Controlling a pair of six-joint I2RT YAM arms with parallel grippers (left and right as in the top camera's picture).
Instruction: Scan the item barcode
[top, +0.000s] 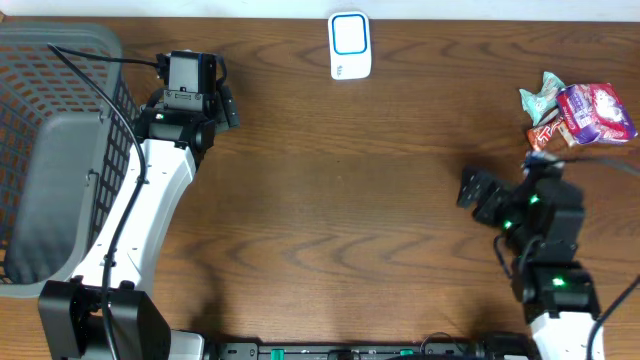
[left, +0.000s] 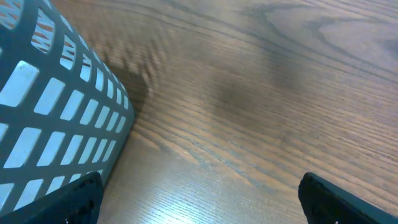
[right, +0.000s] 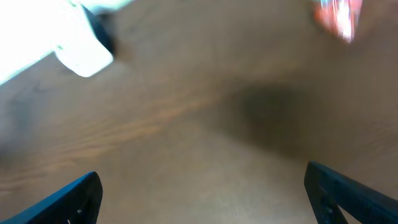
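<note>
A small pile of snack packets (top: 580, 112) lies at the table's right edge: a pink-purple bag, a teal wrapper (top: 540, 95) and a red bar (top: 545, 135). The white scanner (top: 350, 45) with a blue outline stands at the back centre. My right gripper (top: 485, 195) hangs open below and left of the pile, holding nothing. Its wrist view is blurred, with the gripper (right: 202, 196) over bare wood, the scanner (right: 81, 50) at upper left and a red packet (right: 336, 15) at upper right. My left gripper (top: 190, 95) is open and empty beside the basket, over bare wood (left: 199, 199).
A grey plastic basket (top: 60, 150) fills the left edge of the table, and its lattice wall (left: 56, 112) sits close to my left fingers (left: 74, 202). The wooden tabletop (top: 340, 190) stretches between the two arms.
</note>
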